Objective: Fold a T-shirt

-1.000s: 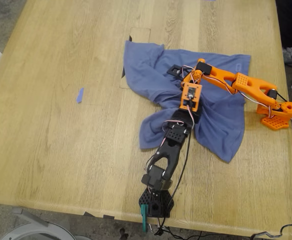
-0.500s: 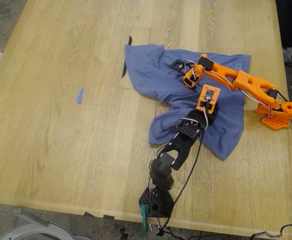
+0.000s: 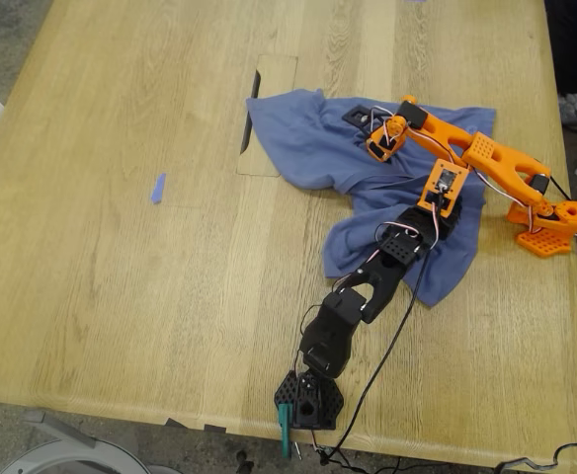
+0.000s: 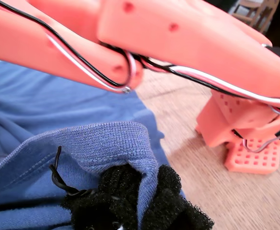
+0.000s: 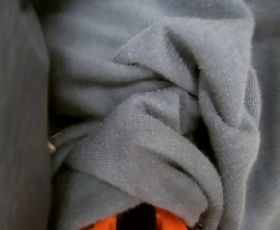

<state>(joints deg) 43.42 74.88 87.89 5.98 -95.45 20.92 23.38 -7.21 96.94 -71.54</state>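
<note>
T-shirt (image 3: 407,188) crumpled on surface (image 3: 121,247); first end effector (image 4: 140,201) pinches its ribbed hem; second end effector (image 5: 140,218) state indeterminate, buried in cloth.

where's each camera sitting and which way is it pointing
Exterior view: high above the table, looking down; both arms lie over the T-shirt.
First wrist view: on the black arm, looking along my first hand, which pinches the shirt hem, toward the orange arm and its base.
Second wrist view: close against bunched shirt; only an orange sliver of my second hand shows.
Shared: all see the T-shirt; exterior and first wrist views both show the orange base.
</note>
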